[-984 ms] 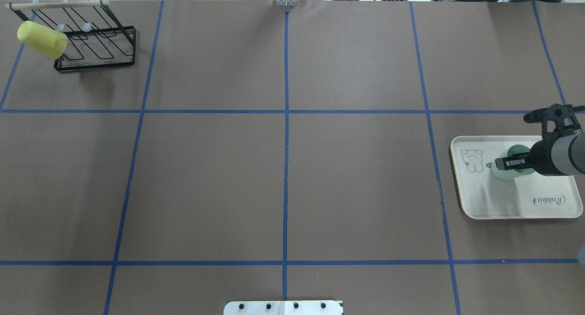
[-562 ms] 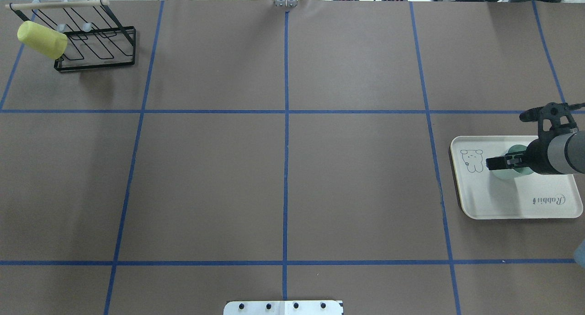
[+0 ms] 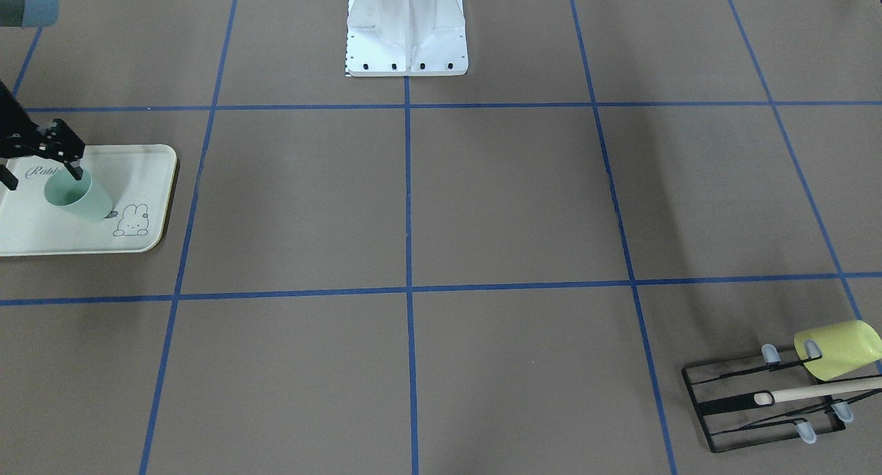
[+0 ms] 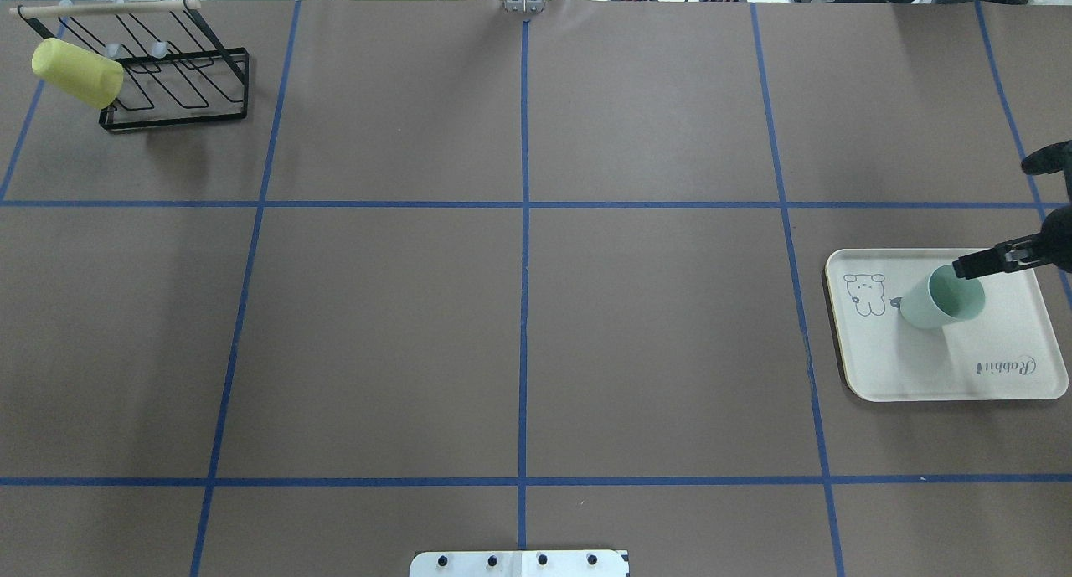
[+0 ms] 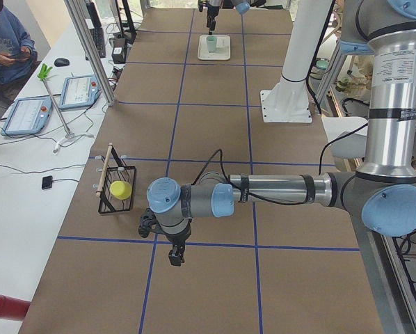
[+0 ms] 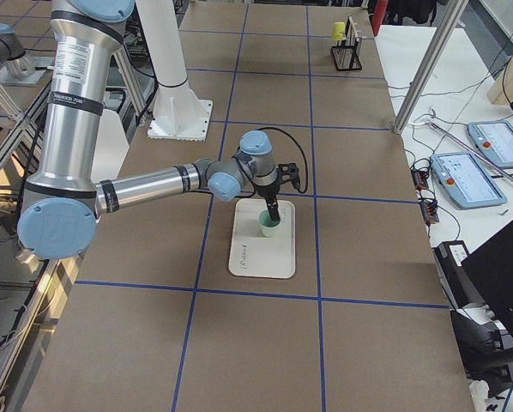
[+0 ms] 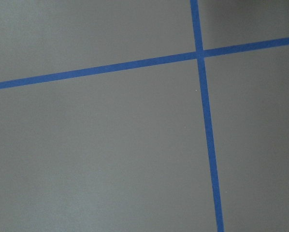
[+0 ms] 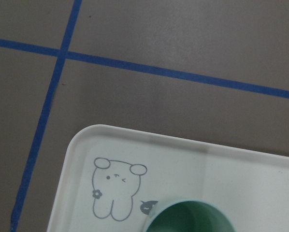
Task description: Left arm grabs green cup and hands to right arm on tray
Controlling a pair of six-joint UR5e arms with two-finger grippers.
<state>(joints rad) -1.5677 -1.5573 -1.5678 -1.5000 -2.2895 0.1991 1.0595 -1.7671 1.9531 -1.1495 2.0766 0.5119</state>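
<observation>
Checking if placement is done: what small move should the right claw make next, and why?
Probably raise the right claw straight up, clear of the green cup. The cup stands upright on the tray, and the claw looks open and hangs close by the rim, so moving sideways might tip it.

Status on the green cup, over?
Right hand open above tray. Green cup upright on tray. Left hand far off, empty, open or closed unreadable. Yellow cup, rack: far corner.

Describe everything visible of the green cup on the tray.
The green cup is a small, pale mint, handleless, slightly tapered tumbler of matte plastic look. It stands upright, mouth up and empty, on the tray beside the bunny drawing. The right pincer is open at its rim; contact is unclear.
</observation>
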